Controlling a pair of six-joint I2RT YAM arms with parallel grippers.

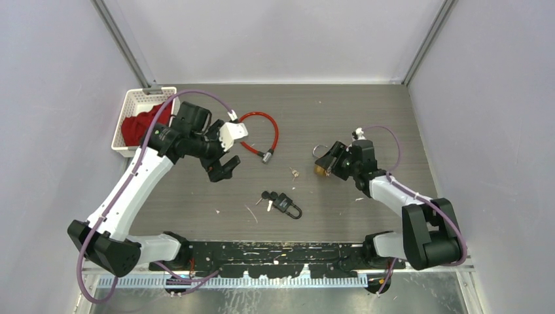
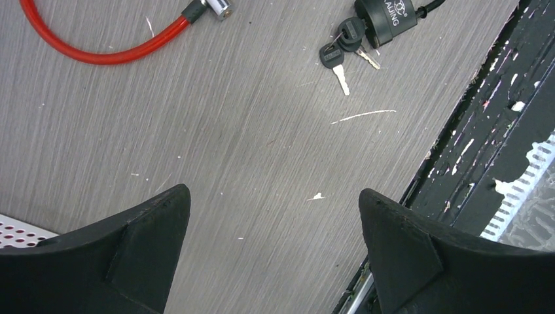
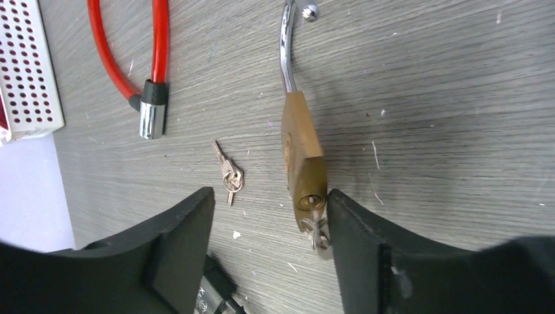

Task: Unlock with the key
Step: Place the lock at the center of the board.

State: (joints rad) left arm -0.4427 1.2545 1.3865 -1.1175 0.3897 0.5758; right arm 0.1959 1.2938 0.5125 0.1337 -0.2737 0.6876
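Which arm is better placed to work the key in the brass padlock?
Right. The right hand sits open around the brass padlock and its key; the left hand hangs open, well away.

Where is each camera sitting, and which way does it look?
Top: high behind the bases, looking down on the table; left arm and right arm show.
Left wrist: on the left arm, facing down; open left gripper shows, black padlock and keys beyond.
Right wrist: on the right arm, facing down; open right gripper shows around the brass padlock.
Shared: both wrist views show the red cable.
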